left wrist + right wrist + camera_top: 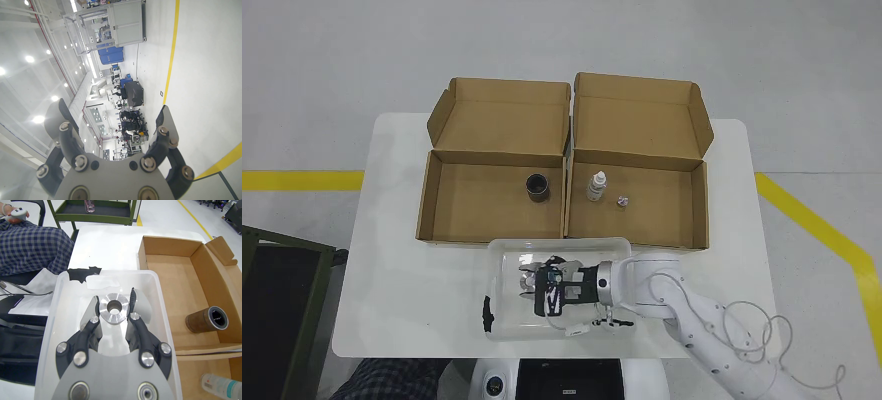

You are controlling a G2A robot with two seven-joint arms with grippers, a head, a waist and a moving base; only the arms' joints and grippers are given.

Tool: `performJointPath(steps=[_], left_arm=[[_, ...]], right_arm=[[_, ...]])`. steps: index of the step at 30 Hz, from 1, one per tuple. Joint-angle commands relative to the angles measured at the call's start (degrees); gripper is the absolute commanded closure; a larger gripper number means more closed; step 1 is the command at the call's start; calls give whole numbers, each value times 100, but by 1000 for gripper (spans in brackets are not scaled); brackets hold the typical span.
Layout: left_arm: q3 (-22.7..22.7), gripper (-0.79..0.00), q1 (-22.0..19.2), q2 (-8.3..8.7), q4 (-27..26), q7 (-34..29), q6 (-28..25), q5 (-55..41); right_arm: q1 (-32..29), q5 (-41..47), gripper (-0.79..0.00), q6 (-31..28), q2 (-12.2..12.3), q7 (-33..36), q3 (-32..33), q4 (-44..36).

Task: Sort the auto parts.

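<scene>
So the sorting is looking partly done to me. The left cardboard box (447, 205) is already holding a dark cylindrical bearing (206, 319), standing on its end. The right cardboard box (672, 205) is holding a small white bottle (596, 185) with a tiny shiny piece (621, 200) just beside it.

What's left, as far as I'm seeing, is the metal ring (121, 313). It's sitting on the floor of the clear plastic bin (562, 243) at the near edge of the table, just in front of both boxes.

The right gripper (114, 293) is reaching down into the bin, and it's looking clamped on the ring, one pad against each side. The ring isn't looking lifted yet.

The ring itself is looking like a chunky, bright machined piece: flat shiny face, round hole through the middle, thick walls. Probably heavy for its size and a bit slippery.

The left gripper (113, 106) is hanging spread wide with nothing in it, pointing off into the room.
</scene>
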Motion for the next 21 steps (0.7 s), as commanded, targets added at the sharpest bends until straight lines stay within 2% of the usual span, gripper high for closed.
performJointPath(steps=[1, 7, 21], left_arm=[[0, -785, 0, 0, 0, 0, 0, 0], [0, -785, 0, 0, 0, 0, 0, 0], [0, -785, 0, 0, 0, 0, 0, 0]], right_arm=[[-9, 143, 0, -8, 0, -127, 34, 58], [-14, 596, 0, 19, -4, -417, 157, 184], [90, 1049, 0, 38, -28, -579, 208, 265]])
